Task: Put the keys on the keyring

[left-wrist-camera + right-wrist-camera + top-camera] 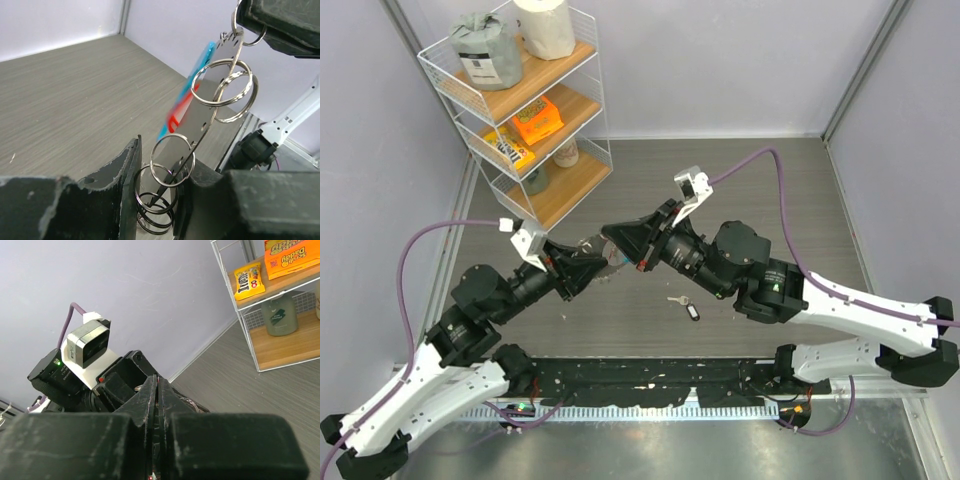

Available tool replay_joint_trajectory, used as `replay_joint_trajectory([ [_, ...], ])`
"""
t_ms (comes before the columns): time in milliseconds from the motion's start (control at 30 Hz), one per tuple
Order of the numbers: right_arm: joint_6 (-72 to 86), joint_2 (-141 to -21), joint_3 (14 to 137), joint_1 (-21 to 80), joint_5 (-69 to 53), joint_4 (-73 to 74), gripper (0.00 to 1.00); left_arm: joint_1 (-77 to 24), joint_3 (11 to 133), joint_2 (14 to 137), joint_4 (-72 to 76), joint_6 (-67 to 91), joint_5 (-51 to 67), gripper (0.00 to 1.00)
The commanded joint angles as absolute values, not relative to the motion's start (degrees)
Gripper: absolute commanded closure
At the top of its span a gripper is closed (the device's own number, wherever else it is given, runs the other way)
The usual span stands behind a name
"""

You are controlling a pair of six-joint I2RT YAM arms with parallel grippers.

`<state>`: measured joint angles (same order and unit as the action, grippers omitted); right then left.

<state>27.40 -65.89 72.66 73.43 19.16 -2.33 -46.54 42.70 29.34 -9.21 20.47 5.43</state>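
Observation:
Above the table, the keyring (194,82) hangs as a bunch of thin silvery rings with a blue tag (202,62) and a red tag (182,107) behind them. The rings thread through holes in a long flat silvery strip. My left gripper (164,155) has its fingers pressed against both sides of the lower rings. My right gripper (159,385) is shut on the top of the bunch. In the top view the left gripper (590,265) and right gripper (620,245) meet tip to tip over the bunch (611,258). A single small key with a dark fob (686,306) lies on the table.
A white wire shelf rack (595,120) with wooden shelves, snack packs and bottles stands at the back left, close to the left arm. Grey walls enclose the table on three sides.

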Motion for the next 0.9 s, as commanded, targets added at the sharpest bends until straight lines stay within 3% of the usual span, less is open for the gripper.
replay_joint_trajectory([
  [0, 28.0, -62.1, 72.4, 73.8, 19.8, -3.9, 0.94, -46.4, 45.6, 28.3, -8.6, 21.2, 5.9, 1.0],
  [200, 26.3, -58.8, 72.6, 73.8, 17.9, -0.4, 0.93, -46.4, 47.1, 28.0, -7.3, 24.7, 12.5, 1.0],
  [267, 23.7, -57.0, 72.8, 73.8, 16.3, 3.6, 0.76, -46.4, 47.9, 27.7, -6.7, 26.9, 14.8, 1.0],
  [300, 22.9, -55.9, 72.8, 73.8, 15.9, 5.8, 0.58, -46.5, 48.2, 27.6, -6.0, 28.4, 16.2, 1.0],
  [367, 19.9, -52.7, 72.3, 73.8, 15.6, 9.3, 0.41, -46.4, 48.7, 27.5, -4.5, 31.2, 18.7, 1.0],
  [467, 15.0, -46.2, 70.5, 73.9, 15.4, 13.8, 0.27, -46.4, 49.0, 27.6, -1.7, 35.7, 21.4, 1.0],
  [600, 10.3, -40.1, 67.7, 73.8, 14.9, 19.2, 0.19, -46.4, 48.4, 28.1, 4.1, 41.6, 24.3, 1.0],
  [867, 4.8, -38.9, 65.1, 73.8, 0.9, 19.8, 0.18, -46.4, 47.2, 30.8, 16.8, 52.3, 30.8, 1.0],
])
